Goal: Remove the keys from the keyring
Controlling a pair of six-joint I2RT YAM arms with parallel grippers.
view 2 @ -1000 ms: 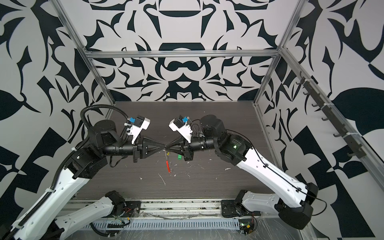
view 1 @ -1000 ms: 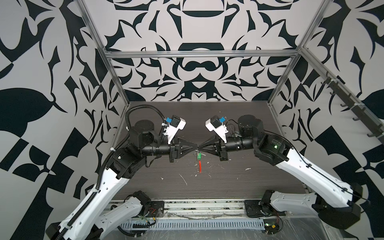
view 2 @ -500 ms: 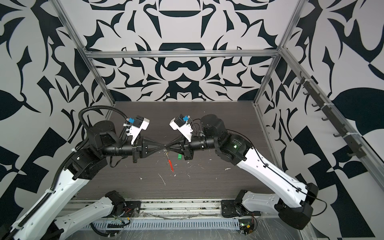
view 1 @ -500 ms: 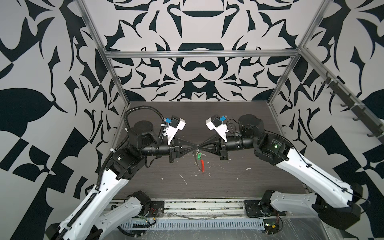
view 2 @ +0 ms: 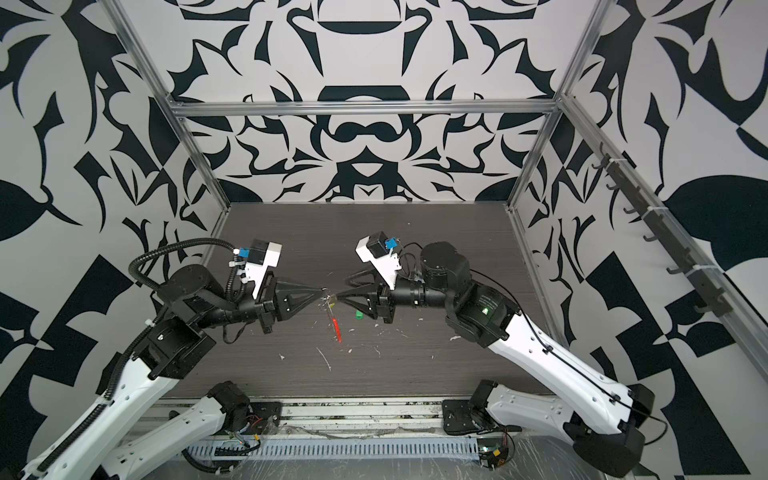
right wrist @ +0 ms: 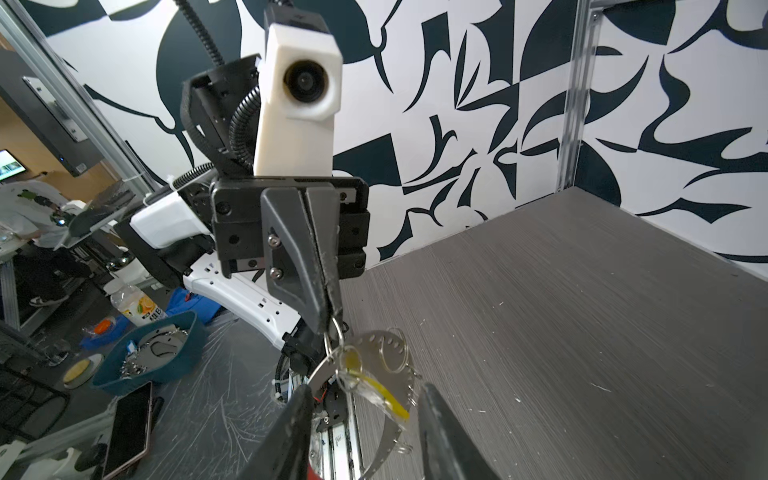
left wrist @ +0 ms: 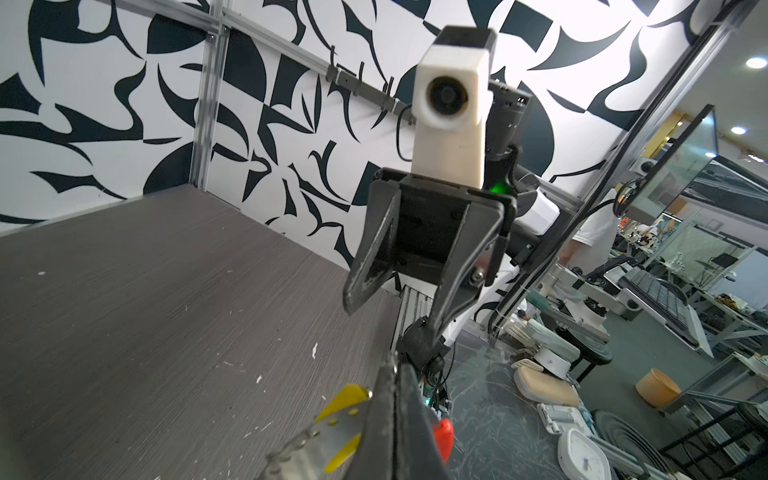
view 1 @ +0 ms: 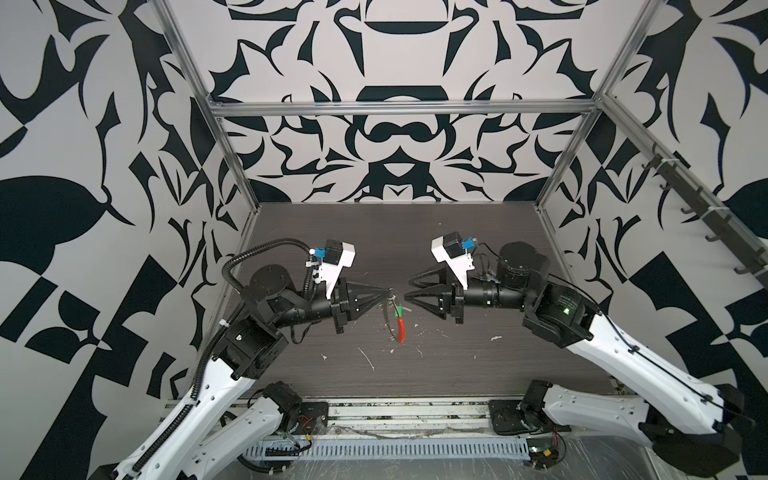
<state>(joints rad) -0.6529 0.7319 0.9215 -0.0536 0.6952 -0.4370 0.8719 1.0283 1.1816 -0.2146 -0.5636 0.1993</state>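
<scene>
Presently left gripper [right wrist: 328,322] sits clamped on keyring [view 1: 400,332]; right gripper [left wrist: 395,316], half open and empty, should grip yellow key [right wrist: 384,401] squarely.

Dangling keyring [view 1: 400,330] blocks passage before right end effector.

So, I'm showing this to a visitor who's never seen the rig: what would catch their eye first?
Probably the bold black-and-white patterned walls around the cell. Then, mid-table, the shut left tool dangles the keyring, with its red sleeve and yellow key, in front of the open right tool. A green key seems to lie on the dark table below.
</scene>
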